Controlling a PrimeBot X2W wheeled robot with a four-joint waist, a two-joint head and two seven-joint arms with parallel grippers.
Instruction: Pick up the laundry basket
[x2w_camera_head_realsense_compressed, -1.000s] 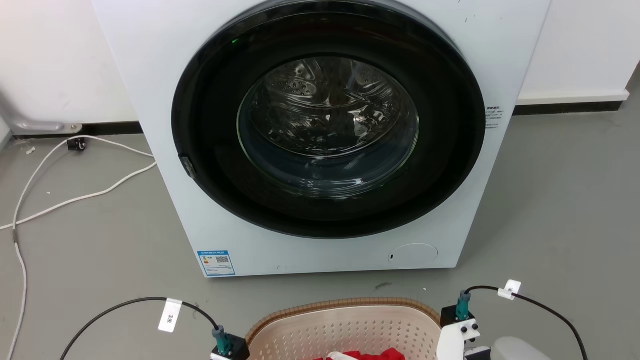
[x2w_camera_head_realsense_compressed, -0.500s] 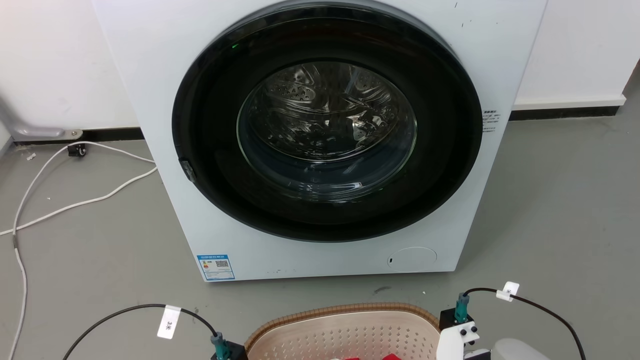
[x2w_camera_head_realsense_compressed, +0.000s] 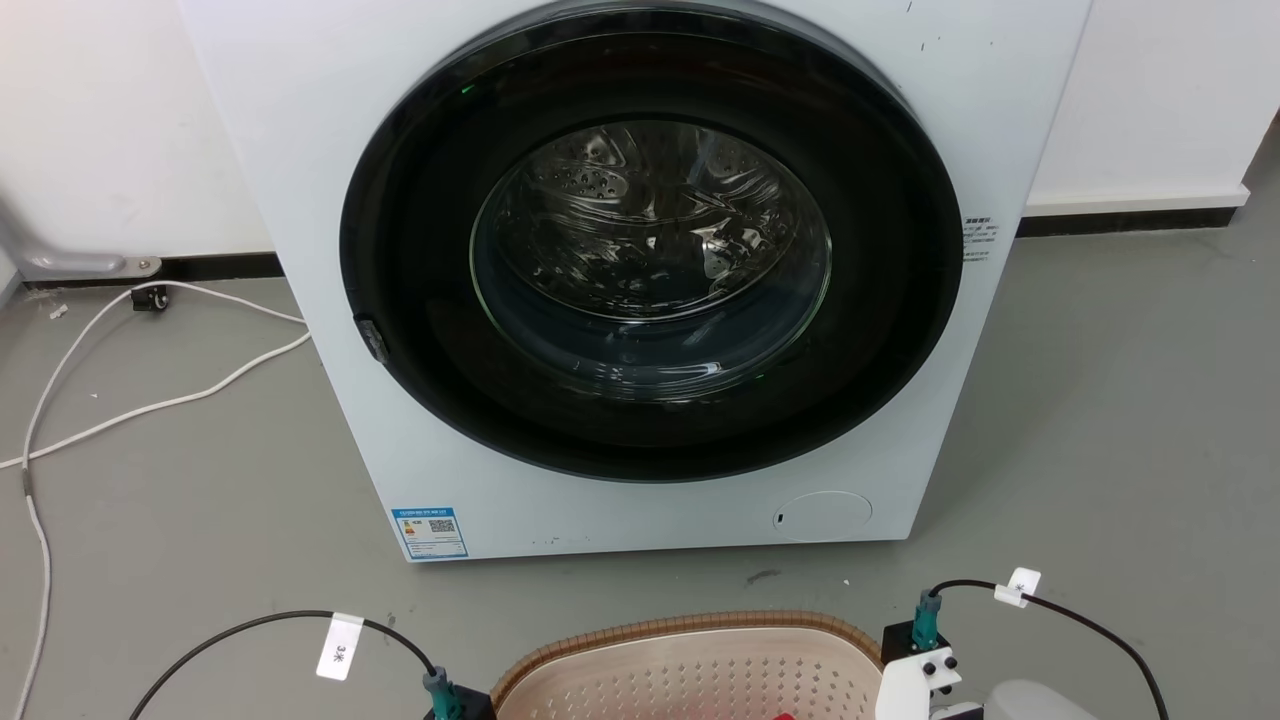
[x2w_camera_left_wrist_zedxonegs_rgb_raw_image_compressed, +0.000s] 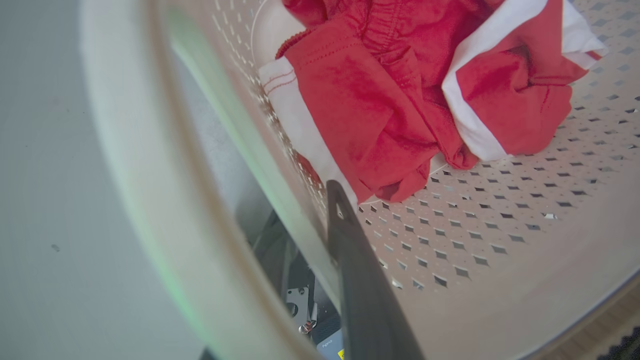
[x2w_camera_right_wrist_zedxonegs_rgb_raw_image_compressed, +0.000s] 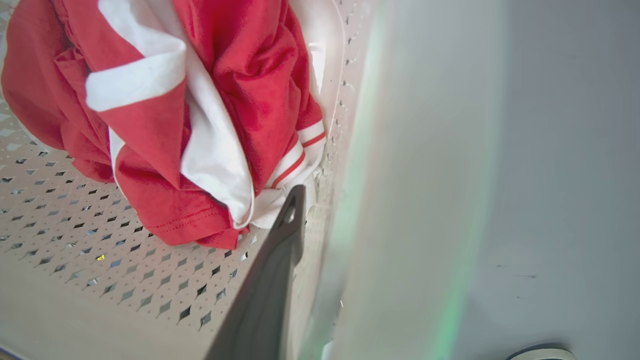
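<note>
1. Shows less of the basket (x2w_camera_head_realsense_compressed: 690, 625) in the head view than a second ago: just the far rim and some wall with holes.
2. Hides nearly all of the red cloth (x2w_camera_left_wrist_zedxonegs_rgb_raw_image_compressed: 380, 100) there now. Shows it well in both wrist views, lying in a heap on the basket bottom.
3. Shows the washer (x2w_camera_head_realsense_compressed: 300, 200) a little shifted too, so points to a camera move, not to a basket sliding by itself.
4. Puts the basket low in the middle of the head view, in front of the washer and apart from it.
5. Grasps the basket wall with the left gripper (x2w_camera_left_wrist_zedxonegs_rgb_raw_image_compressed: 310, 220): one dark finger (x2w_camera_left_wrist_zedxonegs_rgb_raw_image_compressed: 360, 280) inside, and what looks like the other one outside.
6. Holds one finger of the right gripper (x2w_camera_right_wrist_zedxonegs_rgb_raw_image_compressed: 312, 210) inside, right by the wall and close to the cloth. Hides the other finger, so cannot tell if clenched or loose.
7. Cannot tell if off the floor (x2w_camera_head_realsense_compressed: 1100, 400) yet.
8. Looks like the start of the lift. Needs both sides going up together, or risks tipping the cloth out.
</note>
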